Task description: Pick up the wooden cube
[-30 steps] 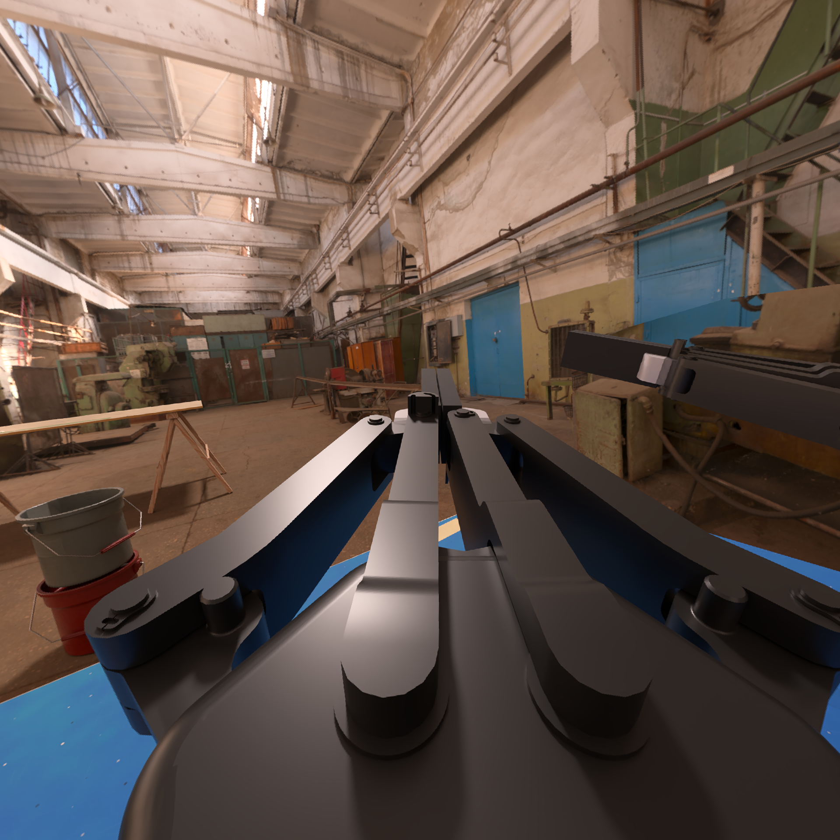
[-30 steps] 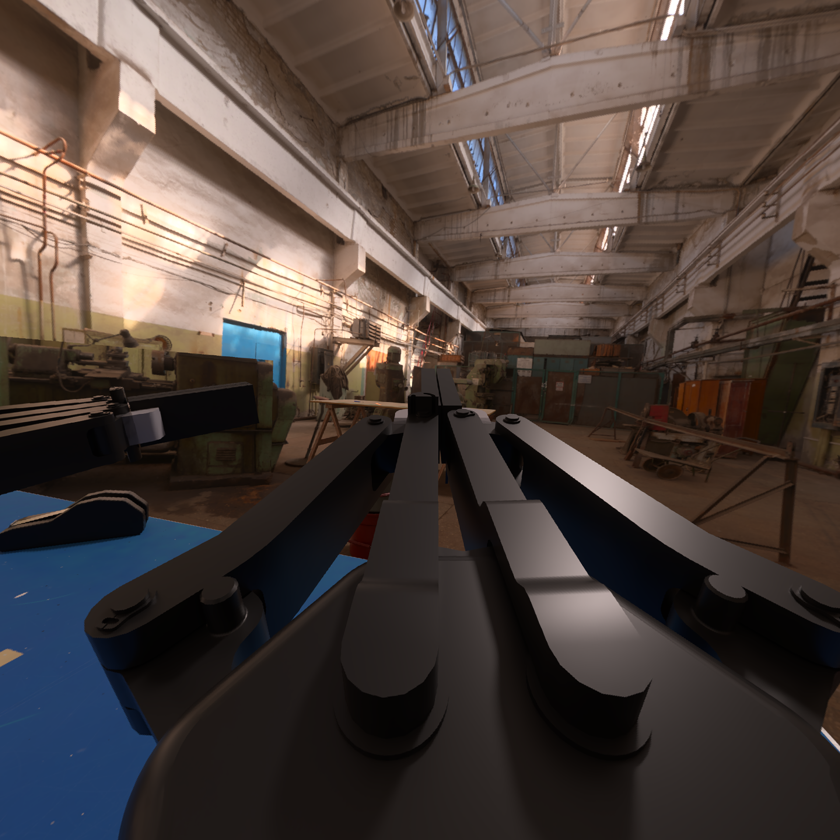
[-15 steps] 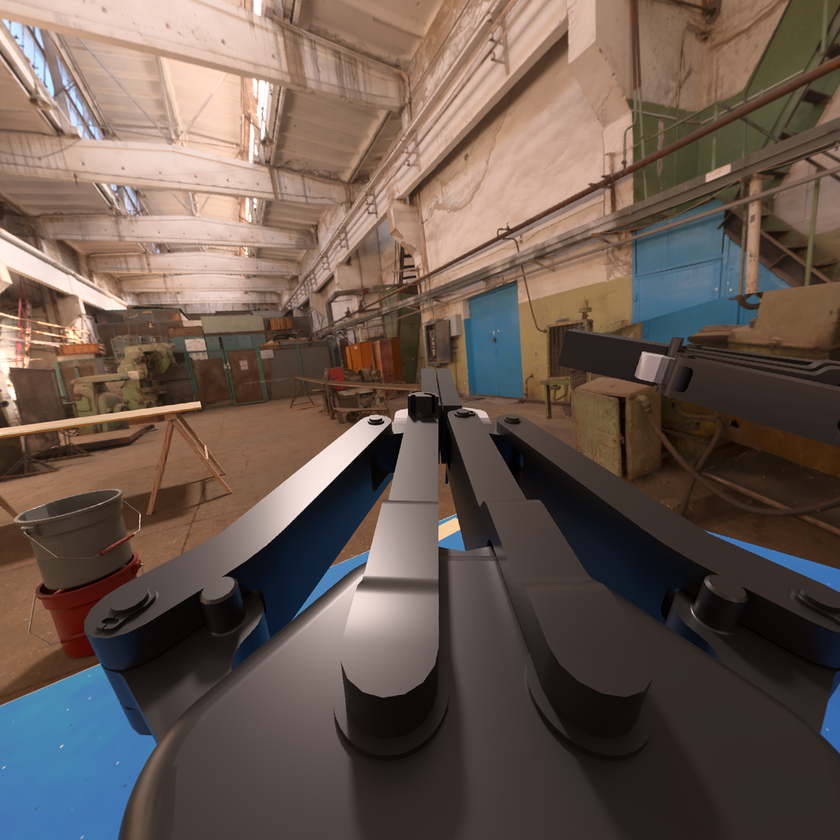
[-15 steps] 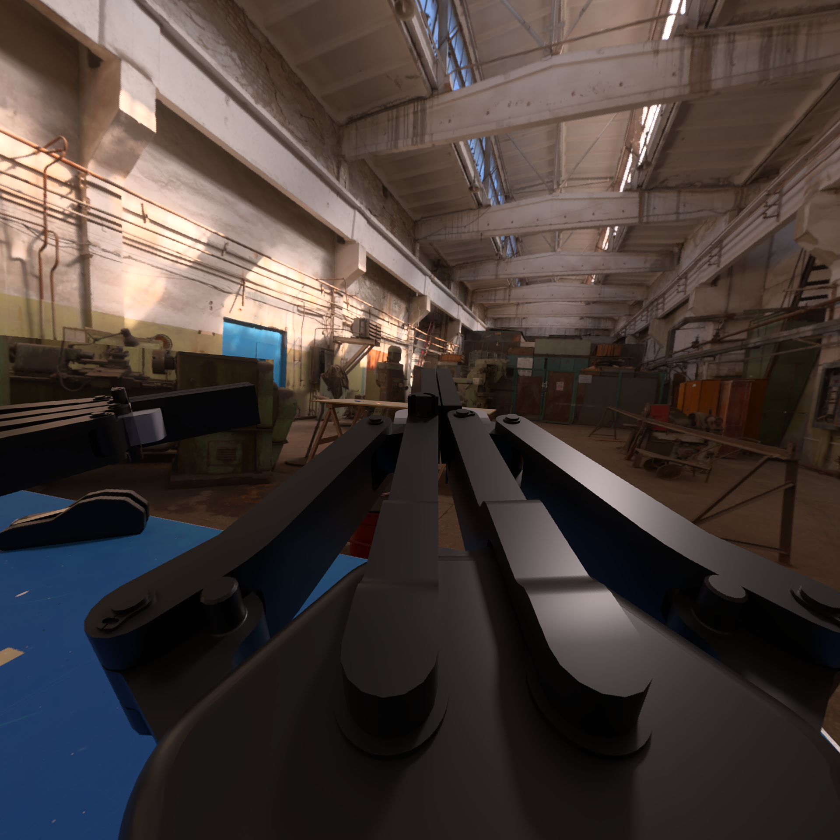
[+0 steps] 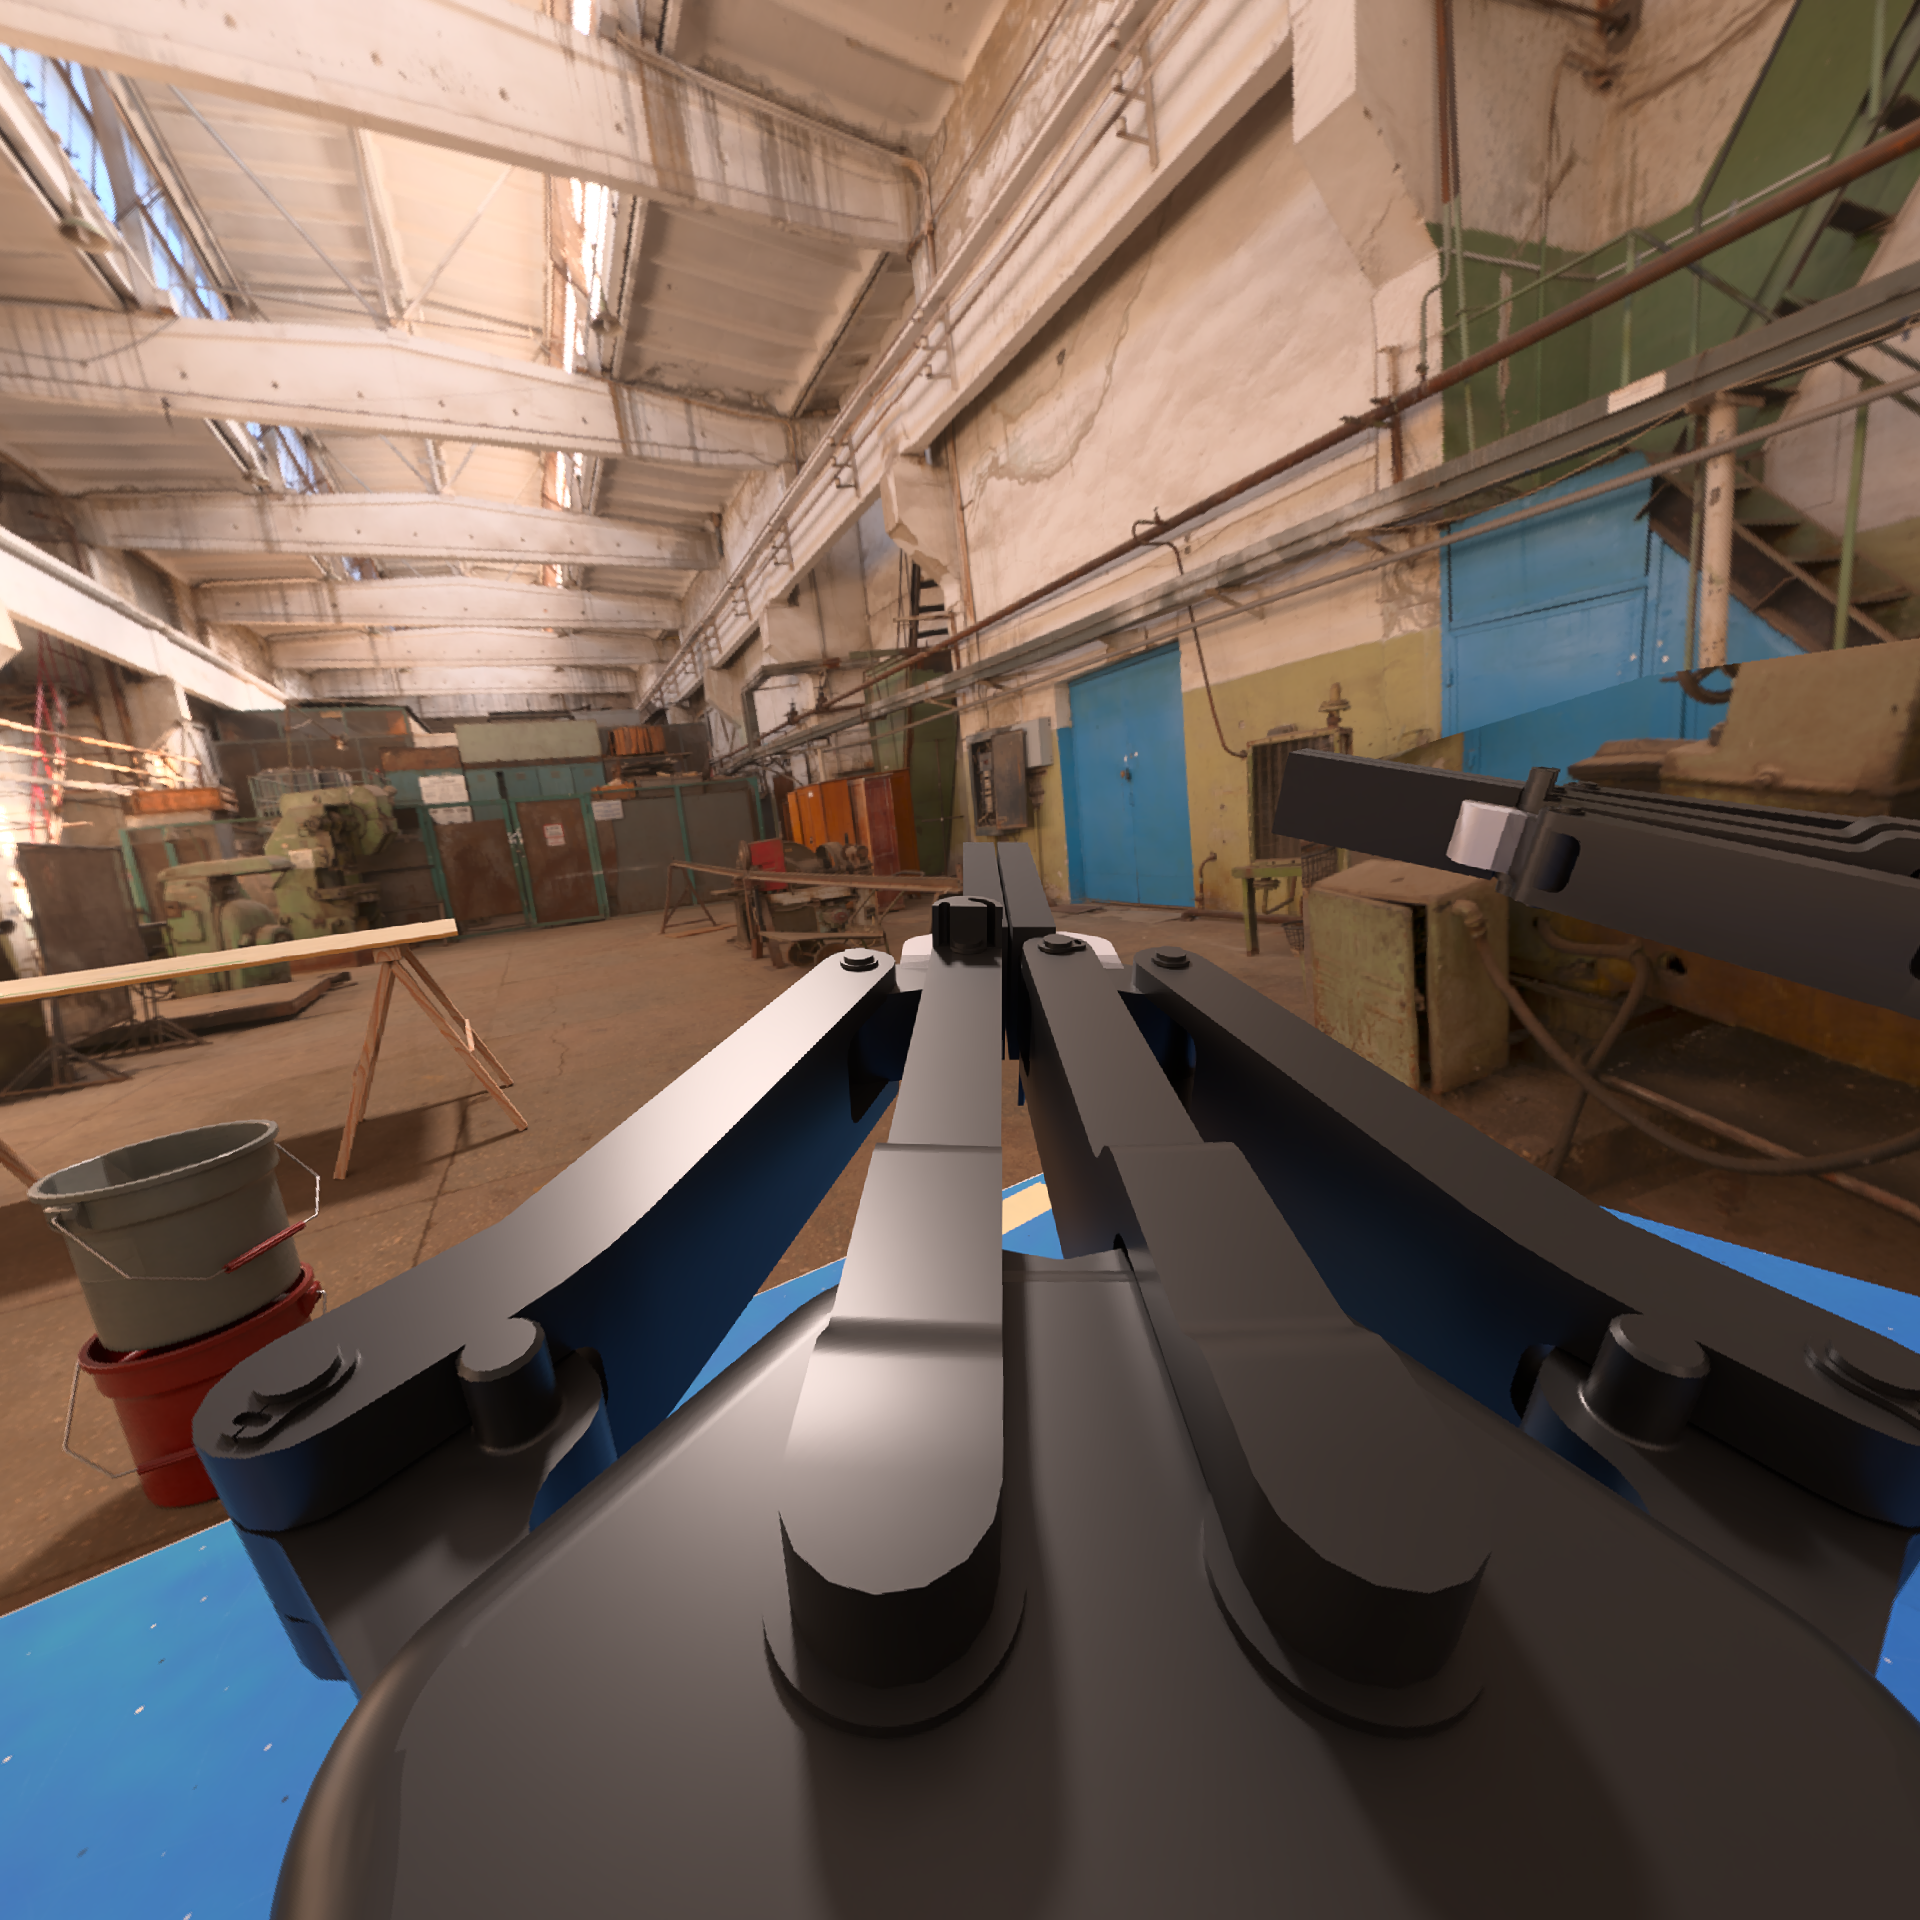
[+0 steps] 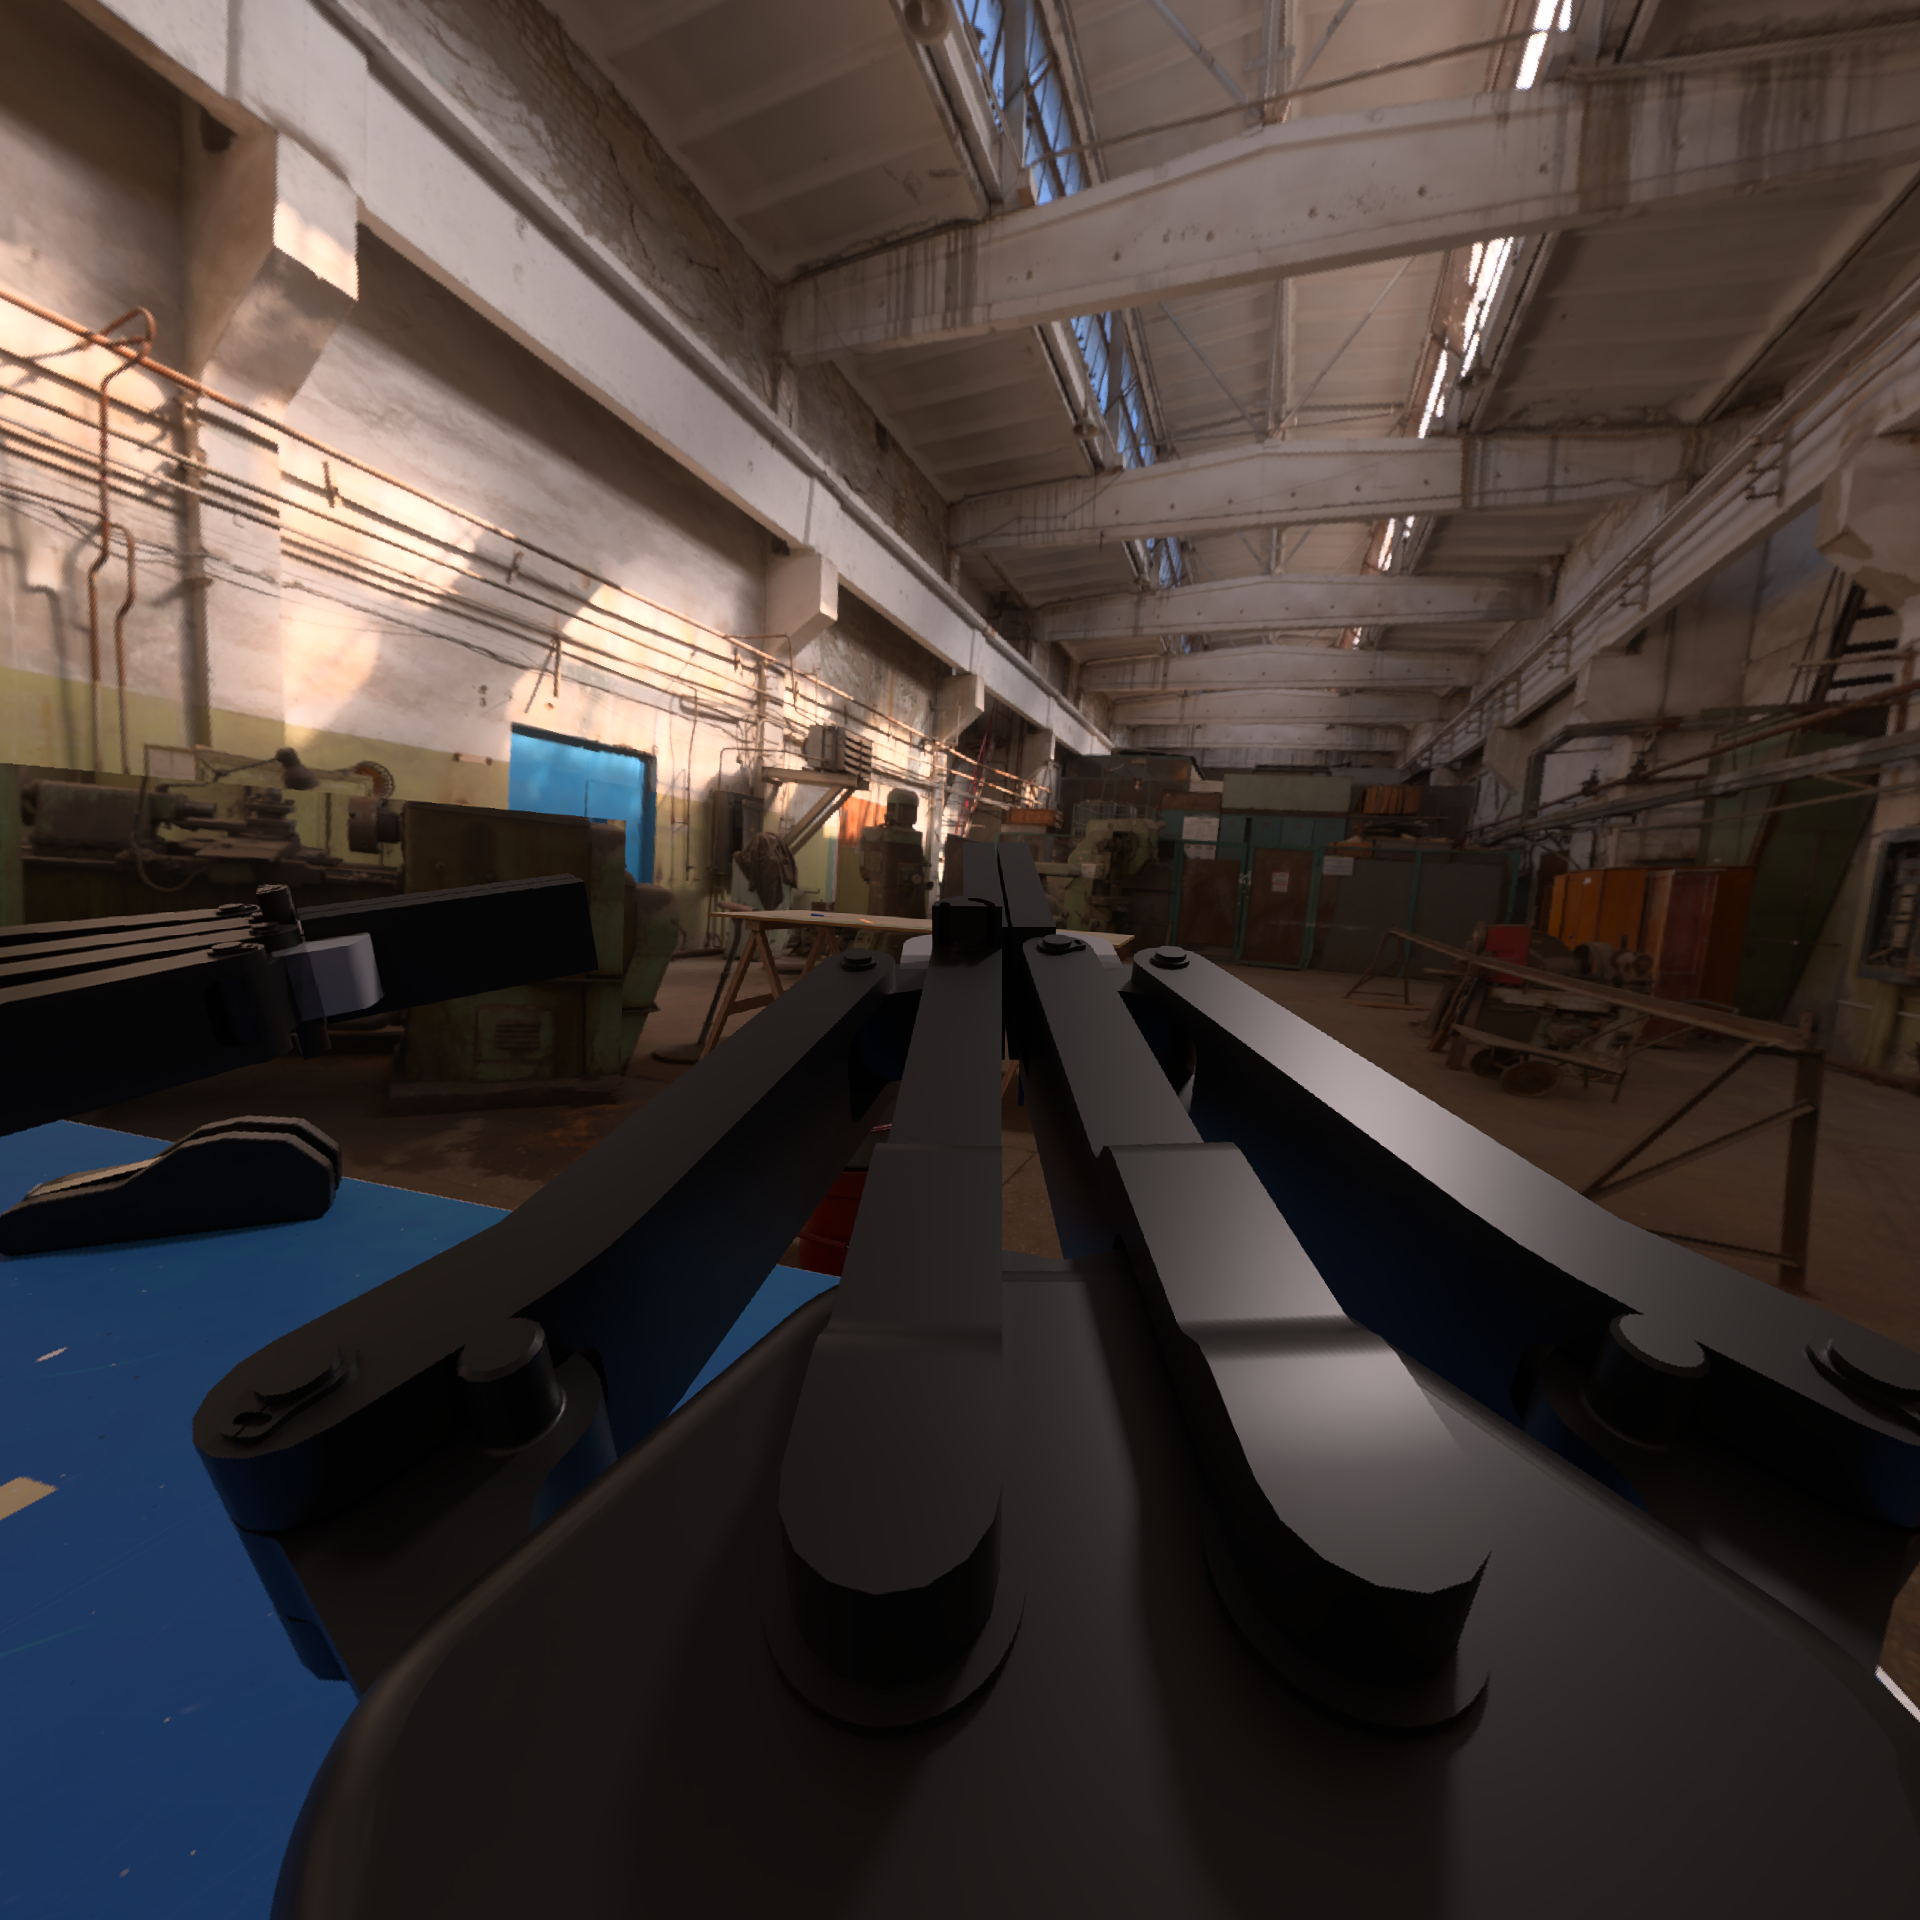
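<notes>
Both claws clenched, level above the blue bench.

The left claw (image 5: 1000, 868) has its fingers pressed together on nothing, pointing toward the far hall; the right claw (image 6: 1000, 868) is the same. Each shows in the other's view, off to the side. The bench (image 5: 135, 1766) lies below. The wooden cube cannot be found in either view. Stacked buckets (image 5: 177, 1299) stand on the floor at left.

Daylight is streaming through the roof windows (image 6: 1091, 353), warming the left wall (image 6: 436, 582); pictures are staying sharp, with wide-angle bending stretching the edges
</notes>
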### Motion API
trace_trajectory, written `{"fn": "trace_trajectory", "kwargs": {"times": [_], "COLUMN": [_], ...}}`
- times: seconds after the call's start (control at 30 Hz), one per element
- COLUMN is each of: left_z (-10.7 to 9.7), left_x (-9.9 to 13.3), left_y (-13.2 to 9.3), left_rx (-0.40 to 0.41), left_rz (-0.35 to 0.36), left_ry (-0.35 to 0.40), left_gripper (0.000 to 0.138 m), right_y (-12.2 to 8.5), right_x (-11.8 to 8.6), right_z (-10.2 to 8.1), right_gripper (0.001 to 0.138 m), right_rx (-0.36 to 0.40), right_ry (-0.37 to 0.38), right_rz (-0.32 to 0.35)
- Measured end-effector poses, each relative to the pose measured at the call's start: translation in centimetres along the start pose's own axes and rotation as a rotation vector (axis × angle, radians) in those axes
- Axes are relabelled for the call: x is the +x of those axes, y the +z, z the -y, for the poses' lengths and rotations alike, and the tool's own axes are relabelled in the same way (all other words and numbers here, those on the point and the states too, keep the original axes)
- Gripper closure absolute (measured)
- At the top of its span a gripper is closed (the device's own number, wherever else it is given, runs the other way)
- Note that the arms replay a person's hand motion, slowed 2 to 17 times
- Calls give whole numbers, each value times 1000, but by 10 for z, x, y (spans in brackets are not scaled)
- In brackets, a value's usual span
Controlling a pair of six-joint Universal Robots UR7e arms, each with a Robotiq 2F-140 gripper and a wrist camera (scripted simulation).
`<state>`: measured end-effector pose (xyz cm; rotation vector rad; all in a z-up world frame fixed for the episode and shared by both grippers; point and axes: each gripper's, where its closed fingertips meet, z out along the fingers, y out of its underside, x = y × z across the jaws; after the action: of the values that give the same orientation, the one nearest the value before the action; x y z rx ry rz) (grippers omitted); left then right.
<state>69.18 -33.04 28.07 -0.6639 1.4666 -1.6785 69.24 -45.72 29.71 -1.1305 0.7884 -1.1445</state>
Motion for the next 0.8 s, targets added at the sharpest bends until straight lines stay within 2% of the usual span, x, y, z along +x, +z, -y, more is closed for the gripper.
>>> {"fn": "trace_trajectory", "kwargs": {"times": [0.8], "left_z": [0], "left_x": [2], "left_y": [0], "left_rx": [-2], "left_rz": [-7], "left_ry": [2], "left_gripper": [138], "right_y": [0], "right_x": [-1], "right_z": [0], "right_gripper": [138], "right_rx": [-2], "right_ry": [0], "right_rz": [4]}}
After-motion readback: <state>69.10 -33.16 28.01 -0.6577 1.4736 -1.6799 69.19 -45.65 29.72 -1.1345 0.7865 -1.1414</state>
